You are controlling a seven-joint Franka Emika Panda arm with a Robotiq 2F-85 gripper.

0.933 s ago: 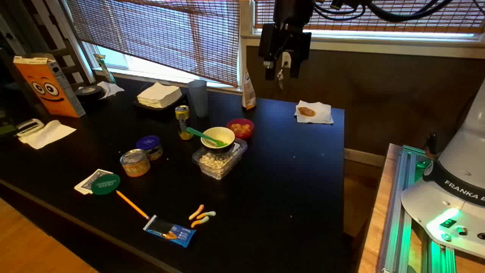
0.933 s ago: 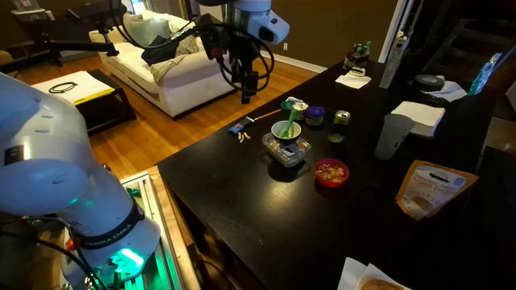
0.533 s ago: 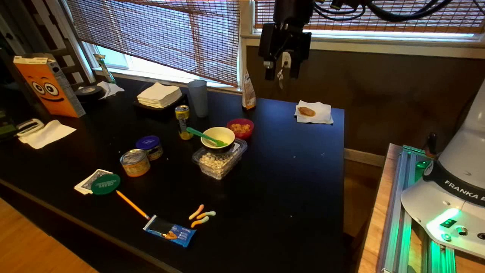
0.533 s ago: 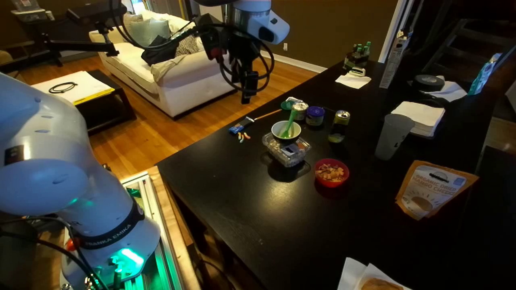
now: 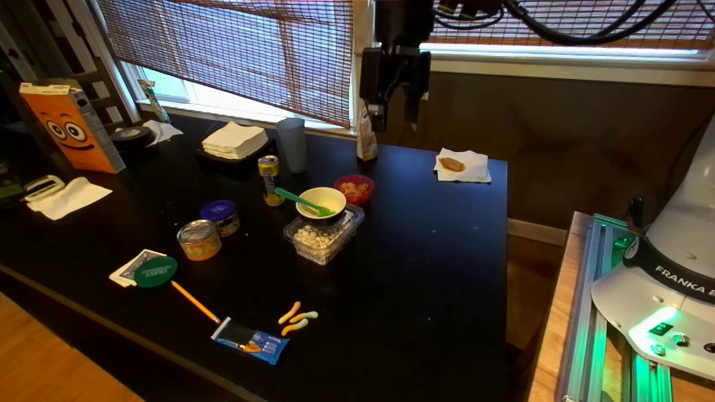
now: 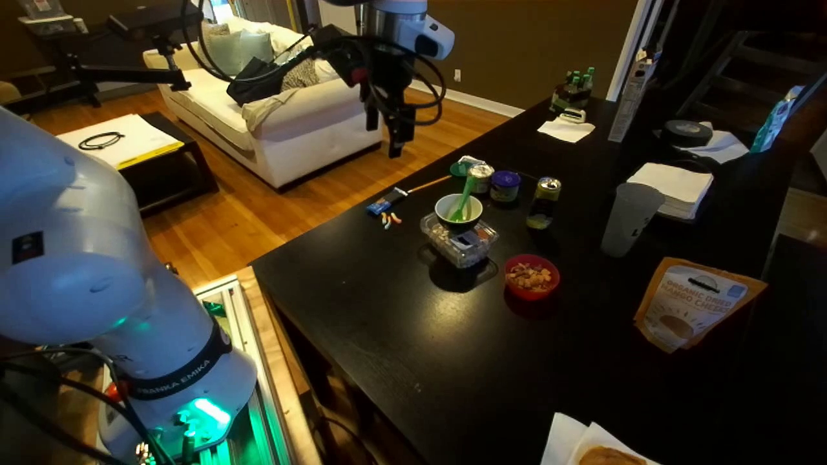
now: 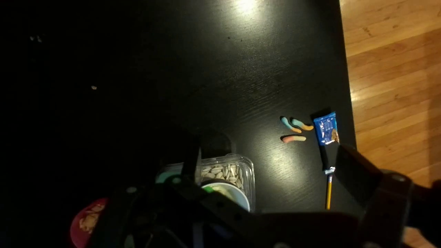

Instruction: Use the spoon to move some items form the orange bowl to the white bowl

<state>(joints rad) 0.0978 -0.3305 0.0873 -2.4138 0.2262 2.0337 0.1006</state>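
Spoon [image 5: 299, 199] and hand [image 5: 395, 119] are well apart. Spread, with its fingers [image 5: 411, 111] parted, the hand hangs higher than the white bowl [image 5: 332, 196], clear of it in both exterior views. Green and tilted, the spoon rests in the white bowl, head on the inside, handle out over the rim. Directly under the white bowl is a clear tub [image 6: 471, 257] of pale pieces [image 5: 315, 237], standing on the table [image 5: 419, 268]. Near the white bowl, lower and apart from it, stands the orange bowl [image 6: 530, 295], holding orange-brown pieces [image 6: 528, 276]. Near the white bowl too are an upright can [image 5: 269, 181] and, a little farther off, a blue-lidded jar [image 5: 220, 218] and a tin [image 5: 199, 241]; whether jar and tin touch, I cannot tell. Well apart from the white bowl lie three candy worms [image 7: 293, 138], a blue packet [image 5: 250, 340] and a pencil [image 5: 195, 302]. Also well apart from it, on other sides, stand a cup [image 5: 292, 146], a stack of napkins [image 5: 234, 139], a pouch [image 6: 698, 303] and, farthest out, an orange box [image 5: 78, 134].
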